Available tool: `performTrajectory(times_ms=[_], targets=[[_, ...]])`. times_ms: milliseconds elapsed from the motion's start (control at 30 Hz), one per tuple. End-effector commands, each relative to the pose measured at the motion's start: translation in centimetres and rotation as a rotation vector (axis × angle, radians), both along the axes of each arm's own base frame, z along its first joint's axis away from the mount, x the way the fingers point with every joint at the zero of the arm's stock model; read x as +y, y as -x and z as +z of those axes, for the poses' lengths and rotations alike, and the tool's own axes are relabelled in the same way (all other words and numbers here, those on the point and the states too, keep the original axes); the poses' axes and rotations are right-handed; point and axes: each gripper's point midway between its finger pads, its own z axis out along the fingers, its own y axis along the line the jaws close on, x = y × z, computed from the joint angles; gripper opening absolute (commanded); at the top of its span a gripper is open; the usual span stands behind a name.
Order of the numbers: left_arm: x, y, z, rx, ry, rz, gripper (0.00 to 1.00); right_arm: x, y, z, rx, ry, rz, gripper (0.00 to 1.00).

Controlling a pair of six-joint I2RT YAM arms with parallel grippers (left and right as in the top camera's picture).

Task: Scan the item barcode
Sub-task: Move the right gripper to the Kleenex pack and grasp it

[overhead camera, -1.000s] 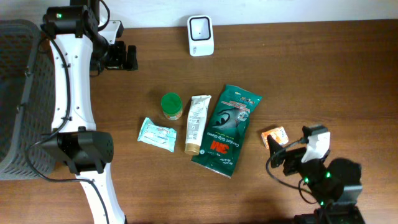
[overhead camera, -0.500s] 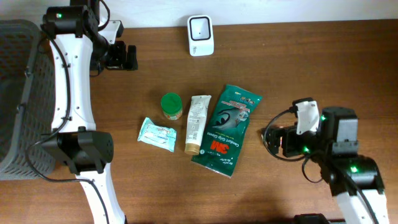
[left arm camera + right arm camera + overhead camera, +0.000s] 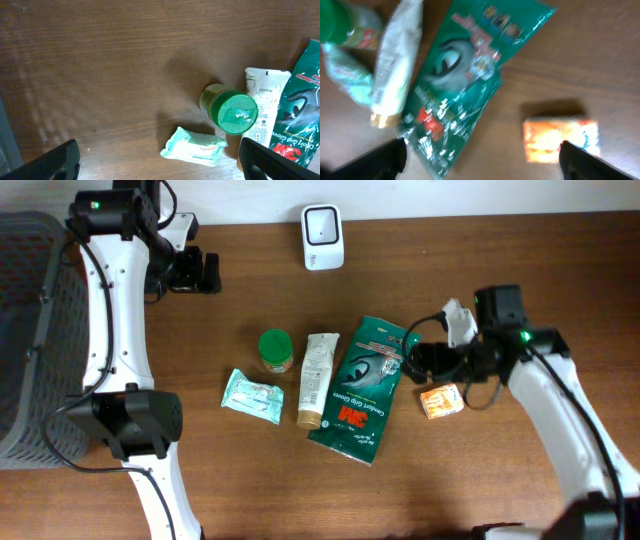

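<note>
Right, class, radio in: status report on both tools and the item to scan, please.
Left tool open, away from the items. Right tool open over green 3M packet edge, nothing held. Scanner path clear; orange sachet beside packet.

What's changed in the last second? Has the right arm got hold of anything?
The right gripper swung forward and left from the near right, to the right edge of the green packet, beside the orange packet. It is open and holds nothing. The left gripper, scanner, bottle, tube and wipes have not moved.
</note>
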Motion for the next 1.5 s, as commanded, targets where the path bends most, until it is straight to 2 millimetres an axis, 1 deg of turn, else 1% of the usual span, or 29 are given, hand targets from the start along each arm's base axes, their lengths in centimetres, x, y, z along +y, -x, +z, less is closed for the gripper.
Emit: performTrajectory(times_ms=[0, 33, 100, 133, 167, 200, 333, 400, 433, 533, 600, 733, 800, 933, 1033, 1100, 1167, 1200, 1233, 1300, 1333, 1400, 1467], targets=[[0.2, 0.1, 0.9, -0.023, -0.005, 0.003, 0.99, -1.1, -0.5, -2.5, 0.103, 0.092, -0.012, 0.55], [0.2, 0.1, 0.9, -0.023, -0.005, 0.003, 0.99, -1.0, 0.0, -3.3, 0.139, 0.099, 0.014, 0.44], [0.2, 0.1, 0.9, -0.023, -0.005, 0.003, 0.99, -0.7, 0.9, -4.1, 0.182, 0.108, 0.046, 0.29], [0.2, 0.1, 0.9, -0.023, -0.005, 0.003, 0.99, -0.8, 1.4, -4.3, 0.207, 0.115, 0.046, 0.23], [0.2, 0.1, 0.9, -0.023, -0.005, 0.003, 0.99, -1.1, 2.0, -4.5, 0.234, 0.131, 0.045, 0.22], [0.2, 0.1, 0.9, -0.023, -0.005, 0.003, 0.99, -1.6, 3.0, -4.8, 0.276, 0.157, 0.043, 0.19], [0.2, 0.1, 0.9, -0.023, -0.005, 0.003, 0.99, -1.9, 5.2, -6.3, 0.366, 0.171, 0.033, 0.18], [0.2, 0.1, 0.9, -0.023, -0.005, 0.003, 0.99, -3.1, 5.7, -7.1, 0.395, 0.229, -0.040, 0.18], [0.2, 0.1, 0.9, -0.023, -0.005, 0.003, 0.99, -3.3, 5.8, -7.2, 0.403, 0.238, -0.058, 0.18], [0.2, 0.1, 0.9, -0.023, -0.005, 0.003, 0.99, -3.3, 6.5, -7.8, 0.426, 0.239, -0.067, 0.18], [0.2, 0.1, 0.9, -0.023, -0.005, 0.003, 0.99, -3.3, 7.4, -8.8, 0.451, 0.239, -0.084, 0.18], [0.2, 0.1, 0.9, -0.023, -0.005, 0.003, 0.99, -3.3, 8.9, -10.1, 0.498, 0.234, -0.108, 0.18], [0.2, 0.1, 0.9, -0.023, -0.005, 0.003, 0.99, -3.1, 9.1, -10.5, 0.498, 0.223, -0.106, 0.17], [0.2, 0.1, 0.9, -0.023, -0.005, 0.003, 0.99, -3.1, 8.9, -11.9, 0.463, 0.217, -0.109, 0.05], [0.2, 0.1, 0.9, -0.023, -0.005, 0.003, 0.99, -2.9, 7.9, -12.5, 0.408, 0.207, -0.091, 0.04], [0.2, 0.1, 0.9, -0.023, -0.005, 0.003, 0.99, -2.8, 6.7, -12.5, 0.353, 0.198, -0.079, 0.04], [0.2, 0.1, 0.9, -0.023, -0.005, 0.003, 0.99, -1.7, 4.3, -12.3, 0.259, 0.136, -0.083, 0.04], [0.2, 0.1, 0.9, -0.023, -0.005, 0.003, 0.99, -1.8, 3.6, -12.3, 0.240, 0.131, -0.117, 0.04], [0.2, 0.1, 0.9, -0.023, -0.005, 0.003, 0.99, -2.0, 2.8, -12.2, 0.223, 0.130, -0.167, 0.04], [0.2, 0.1, 0.9, -0.023, -0.005, 0.003, 0.99, -3.2, 1.7, -12.2, 0.196, 0.150, -0.270, 0.05], [0.2, 0.1, 0.9, -0.023, -0.005, 0.003, 0.99, -4.3, 1.4, -12.3, 0.196, 0.160, -0.330, 0.04], [0.2, 0.1, 0.9, -0.023, -0.005, 0.003, 0.99, -5.6, 0.7, -12.2, 0.182, 0.145, -0.391, 0.05], [0.2, 0.1, 0.9, -0.023, -0.005, 0.003, 0.99, -6.3, -0.3, -11.8, 0.149, 0.107, -0.425, 0.05]])
